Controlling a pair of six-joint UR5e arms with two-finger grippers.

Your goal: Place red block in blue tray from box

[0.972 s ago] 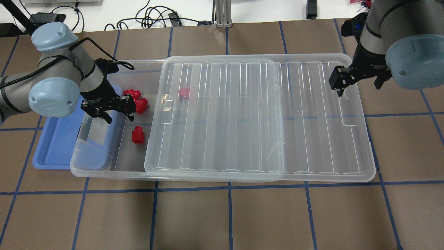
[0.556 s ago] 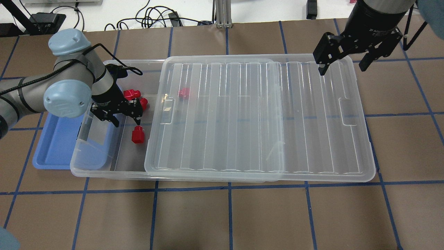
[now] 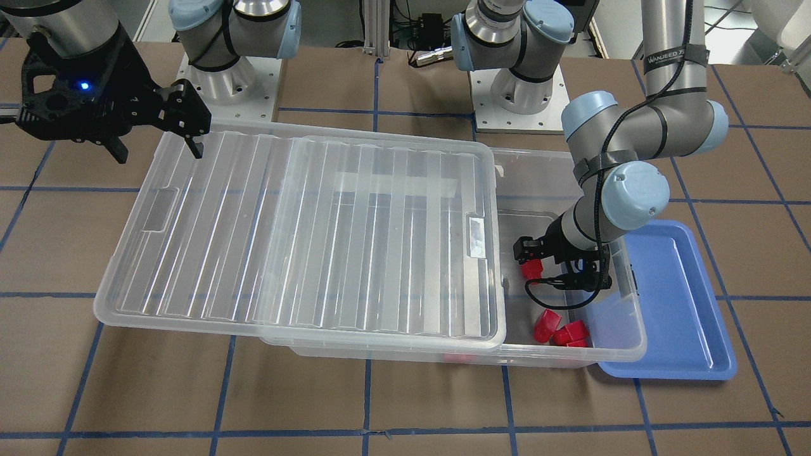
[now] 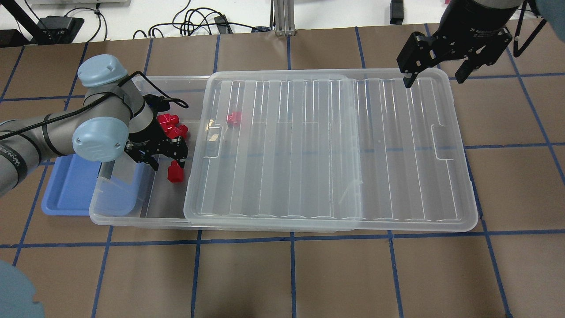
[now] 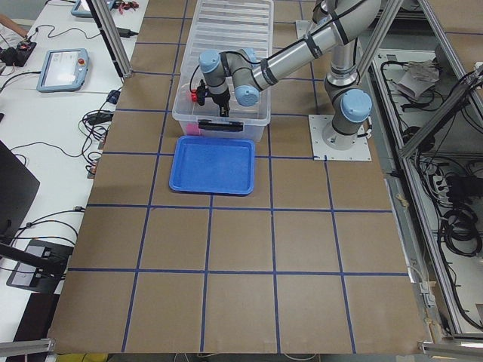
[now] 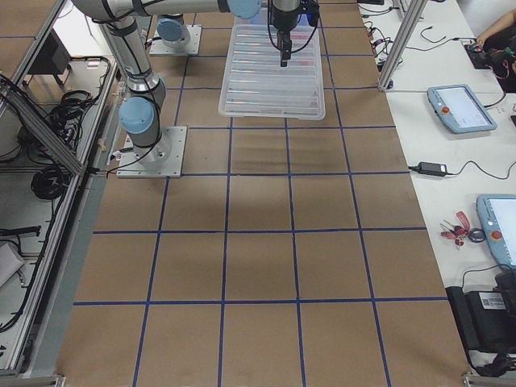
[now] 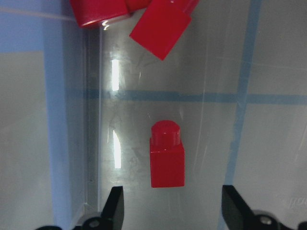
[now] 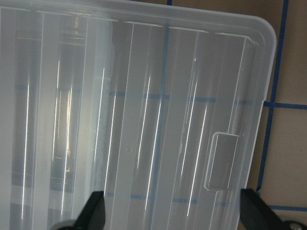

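Left gripper (image 7: 173, 205): spread wide, empty, lined up on the red block (image 7: 167, 155) at its 12 o'clock | block: on box (image 4: 119, 216) floor, where the offset lid (image 4: 331, 150) leaves access | blue tray (image 4: 66, 190): 9 o'clock of box | right gripper (image 4: 435, 76): spread, empty, clear above lid.

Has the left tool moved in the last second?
Yes. The left tool slid toward the lone red block, nearer the clear lid.

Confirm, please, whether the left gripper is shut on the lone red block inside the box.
No: the left gripper is open, not shut, over the lone red block inside the box. The left wrist view shows its fingers apart, clear of the block.
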